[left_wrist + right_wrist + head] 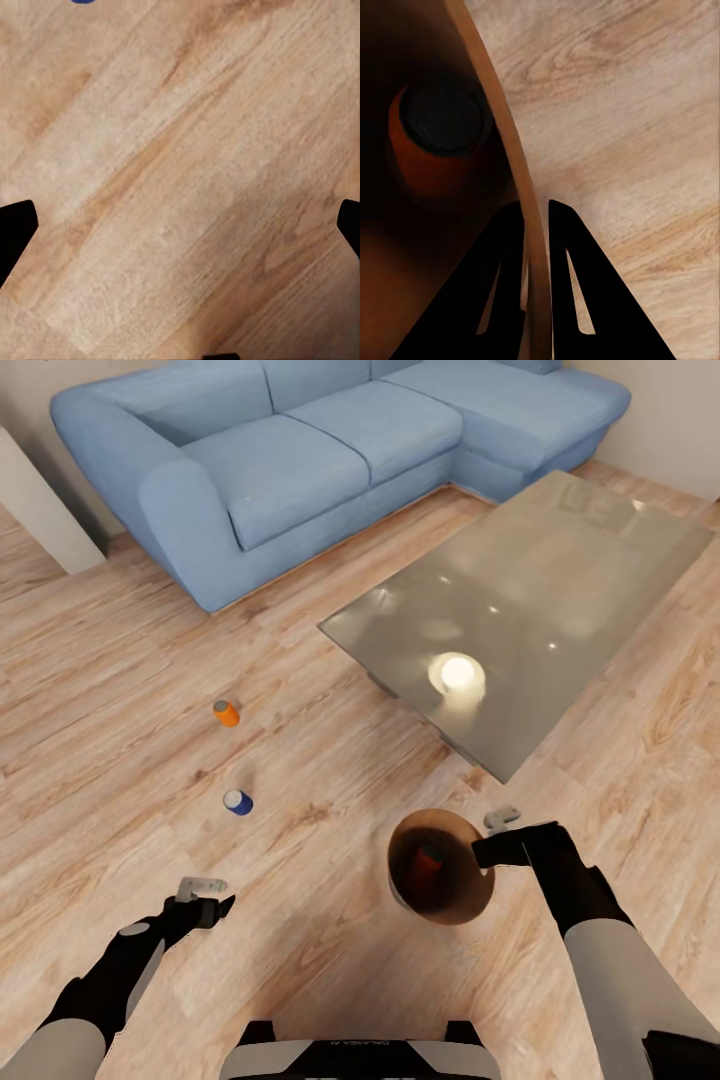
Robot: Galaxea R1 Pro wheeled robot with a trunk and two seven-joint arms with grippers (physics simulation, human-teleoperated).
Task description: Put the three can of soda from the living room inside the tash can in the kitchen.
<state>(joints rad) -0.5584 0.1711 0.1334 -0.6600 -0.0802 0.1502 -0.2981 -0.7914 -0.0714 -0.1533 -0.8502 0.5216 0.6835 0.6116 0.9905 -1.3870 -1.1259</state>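
On the wood floor lie an orange can of soda [227, 713] and, nearer me, a dark blue can of soda [238, 802]. The trash can [452, 905] hangs over the floor by the coffee table's near corner, brown inside, with the second orange can [425, 866] in it. My right gripper [480, 851] is shut on its rim; the right wrist view has the fingers [574, 300] clamping the rim [502, 142], the orange can [435, 161] below. My left gripper [214, 901] stands open over bare floor, short of the blue can; its fingertips [15, 232] spread wide, a blue sliver [82, 1] at the frame edge.
A low glass-topped coffee table [560, 590] stands ahead on the right, reflecting a lamp. The light blue corner sofa [300, 460] runs along the back. A white wall panel [35, 500] is at the far left. Open wood floor [120, 660] lies around both loose cans.
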